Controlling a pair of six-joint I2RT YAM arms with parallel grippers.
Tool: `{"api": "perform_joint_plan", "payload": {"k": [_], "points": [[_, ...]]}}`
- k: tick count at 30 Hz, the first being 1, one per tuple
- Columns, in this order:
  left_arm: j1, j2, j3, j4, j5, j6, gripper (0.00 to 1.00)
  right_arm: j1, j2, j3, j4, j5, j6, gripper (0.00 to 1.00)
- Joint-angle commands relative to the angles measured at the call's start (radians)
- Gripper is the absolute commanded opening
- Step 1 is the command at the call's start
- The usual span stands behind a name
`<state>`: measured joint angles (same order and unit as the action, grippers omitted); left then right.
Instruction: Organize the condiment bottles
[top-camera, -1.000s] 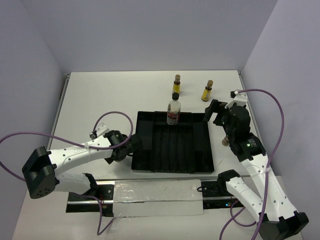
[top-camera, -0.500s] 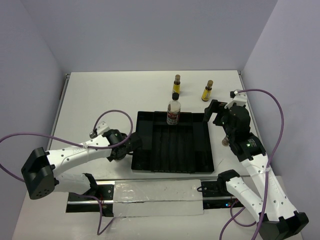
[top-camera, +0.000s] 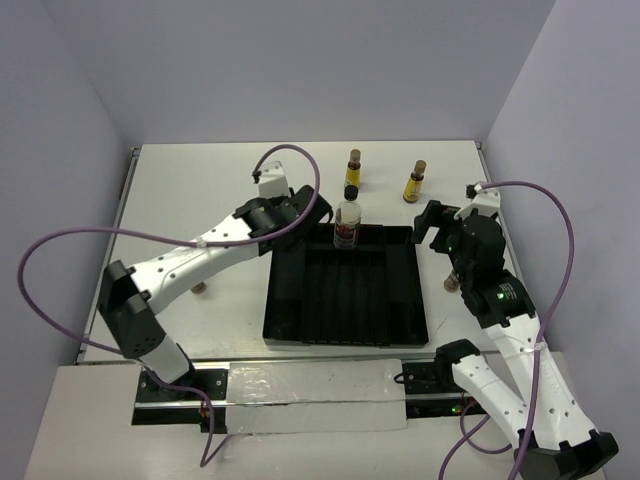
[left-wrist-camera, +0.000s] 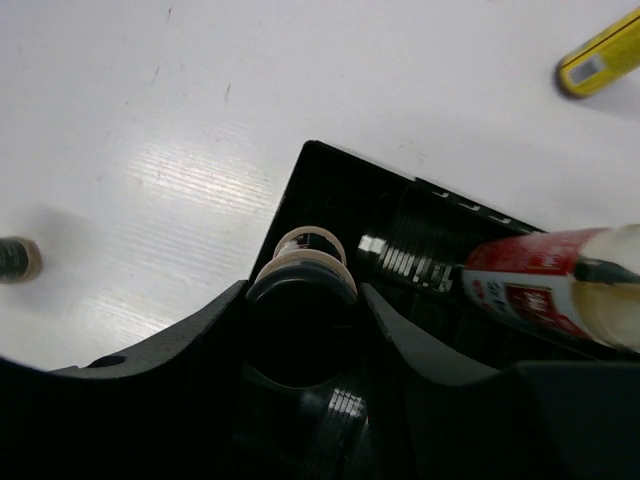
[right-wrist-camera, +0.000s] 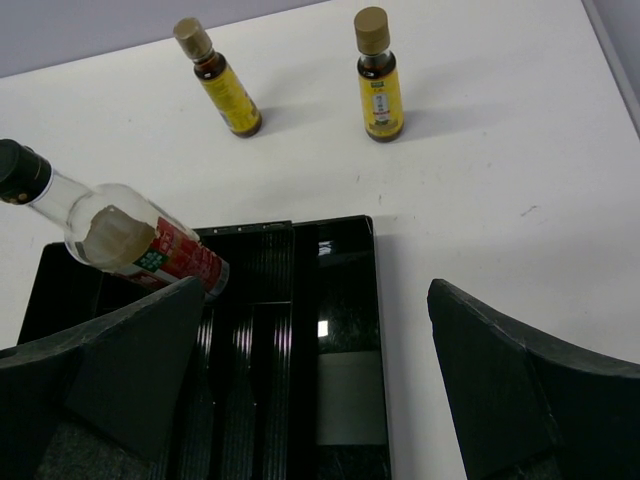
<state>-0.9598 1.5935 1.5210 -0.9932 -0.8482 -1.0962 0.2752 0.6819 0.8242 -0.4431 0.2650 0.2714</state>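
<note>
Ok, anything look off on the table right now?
Nothing stands out: clear bottle upright in the tray, yellow bottles upright beyond it, a jar between the left jaws, no spills.

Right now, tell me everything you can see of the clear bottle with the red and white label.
The clear bottle is the tallest one here. It has a see-through body that looks like glass or clear plastic, a black cap, and a red-and-white label round its lower half. It stands upright inside the black tray, about midway along the far rim. Only the tray seems to touch it. The left gripper, shut on a dark jar, is close on its left but apart from it.
</note>
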Motion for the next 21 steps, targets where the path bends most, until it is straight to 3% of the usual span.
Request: {"api": "perform_joint_plan", "payload": {"k": [1, 21], "points": [[0.049, 0.101, 0.068, 0.116, 0.026, 0.192, 0.10, 0.002, -0.020, 0.022, -0.006, 0.044, -0.001, 1.00], [0.067, 0.274, 0.010, 0.269, 0.089, 0.179, 0.10, 0.002, 0.002, 0.013, 0.011, 0.049, -0.001, 1.00]]}}
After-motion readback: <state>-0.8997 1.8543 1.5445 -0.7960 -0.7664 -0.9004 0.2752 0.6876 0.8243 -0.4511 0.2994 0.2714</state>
